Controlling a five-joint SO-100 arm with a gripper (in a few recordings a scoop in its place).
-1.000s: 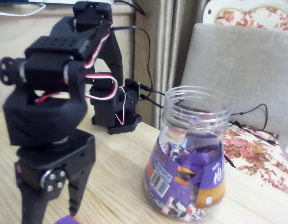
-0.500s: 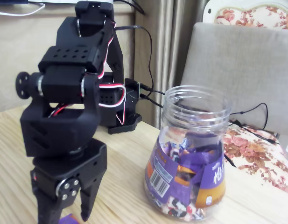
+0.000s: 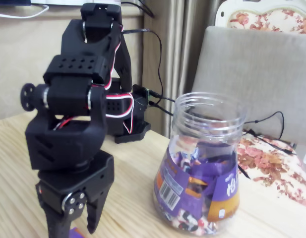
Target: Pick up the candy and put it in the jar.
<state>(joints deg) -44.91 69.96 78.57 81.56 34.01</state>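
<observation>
Your matte black gripper (image 3: 76, 229) points down at the pale wood-grain table (image 3: 128, 188); its left tip runs off the bottom edge, so I cannot tell its grip. The glossy purple candy (image 3: 76, 232) peeks between the fingers there. Clear ribbed-neck jar (image 3: 202, 168) stands just to the right, holding similar wrappers.

Fixed view: close, low, table-level camera facing the arm (image 3: 73, 134) and jar (image 3: 202, 168), curtain (image 3: 177, 44) behind.
</observation>
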